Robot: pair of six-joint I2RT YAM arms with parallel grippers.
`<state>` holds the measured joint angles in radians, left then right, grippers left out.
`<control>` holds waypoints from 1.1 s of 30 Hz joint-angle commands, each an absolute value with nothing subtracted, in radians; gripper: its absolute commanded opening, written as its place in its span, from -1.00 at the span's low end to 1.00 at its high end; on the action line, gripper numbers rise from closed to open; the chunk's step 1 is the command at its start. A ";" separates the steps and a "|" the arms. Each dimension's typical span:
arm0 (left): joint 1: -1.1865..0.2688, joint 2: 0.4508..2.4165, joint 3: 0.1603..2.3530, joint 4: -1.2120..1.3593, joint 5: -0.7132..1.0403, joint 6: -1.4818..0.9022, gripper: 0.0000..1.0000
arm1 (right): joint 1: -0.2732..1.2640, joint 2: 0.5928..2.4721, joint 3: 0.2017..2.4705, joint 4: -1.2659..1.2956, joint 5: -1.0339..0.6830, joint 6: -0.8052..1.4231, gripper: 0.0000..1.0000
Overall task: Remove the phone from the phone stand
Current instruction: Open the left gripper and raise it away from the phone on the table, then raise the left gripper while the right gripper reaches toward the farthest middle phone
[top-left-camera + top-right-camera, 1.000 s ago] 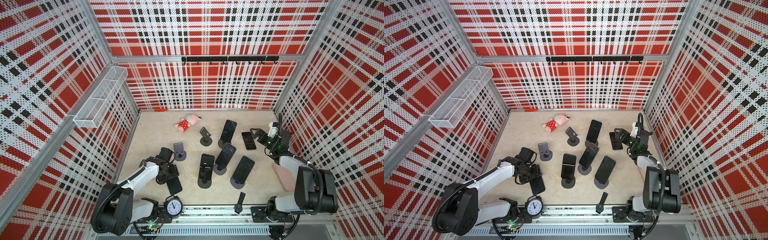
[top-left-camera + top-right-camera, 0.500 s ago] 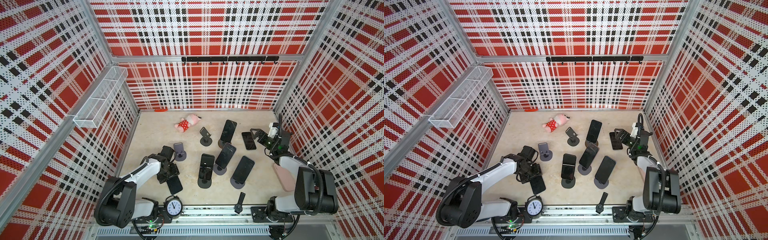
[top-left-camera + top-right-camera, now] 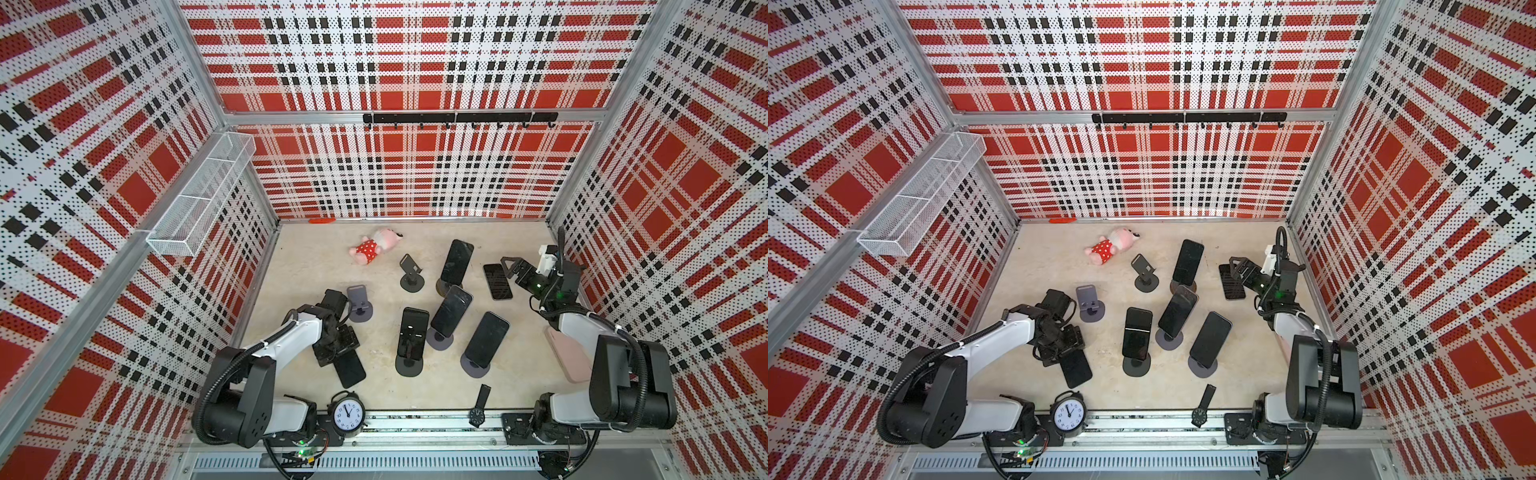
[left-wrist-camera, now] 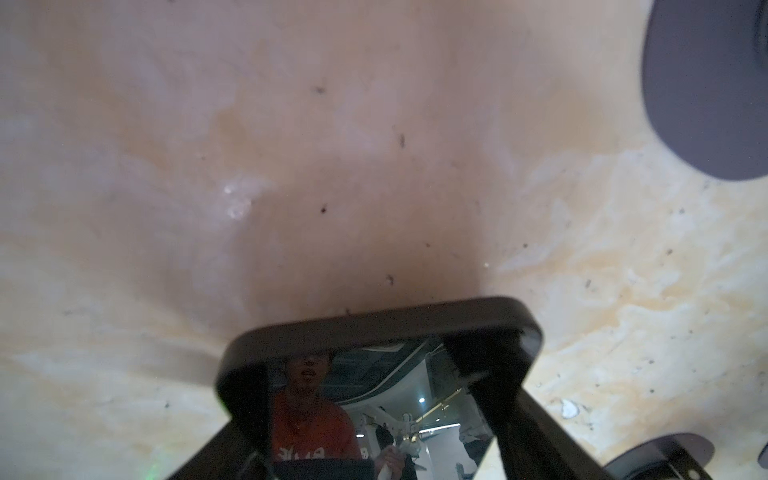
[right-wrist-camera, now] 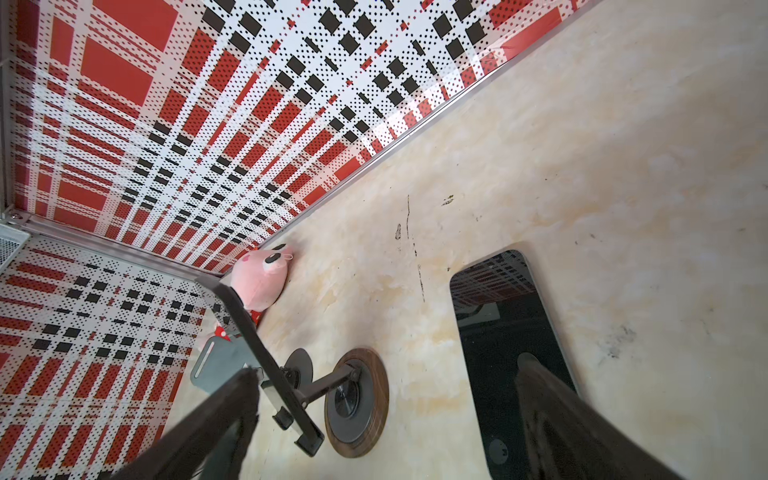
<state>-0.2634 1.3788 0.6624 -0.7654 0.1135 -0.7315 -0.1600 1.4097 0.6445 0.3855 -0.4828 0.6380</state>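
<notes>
Left jaws: you had your left jaws low at the lower left in both top views; their fingers (image 4: 521,399) flanked one end of the phone (image 3: 351,369); whether they gripped it or stood just clear, I could not tell
Phone: it lay flat on the worktop (image 3: 316,266), clear of every stand, just above the alarm clock (image 3: 348,413)
Stand: the grey stand (image 3: 360,300) stood bare, above the phone
Right jaws: you had your right jaws spread wide at the right edge, holding nothing, over a second flat phone (image 3: 497,281)
Others: four more leaned on stands mid-frame; the nearest propped phone (image 3: 412,332) stood right of yours
</notes>
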 commanded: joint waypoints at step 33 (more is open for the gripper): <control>-0.151 1.013 0.755 -0.559 -0.198 -0.822 0.84 | -0.304 1.209 0.671 0.160 -0.343 0.907 1.00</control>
<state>-0.1593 1.0504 0.7082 -0.6182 -0.0830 -0.8085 -0.2462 1.2243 0.7147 0.1261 -0.2558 0.7643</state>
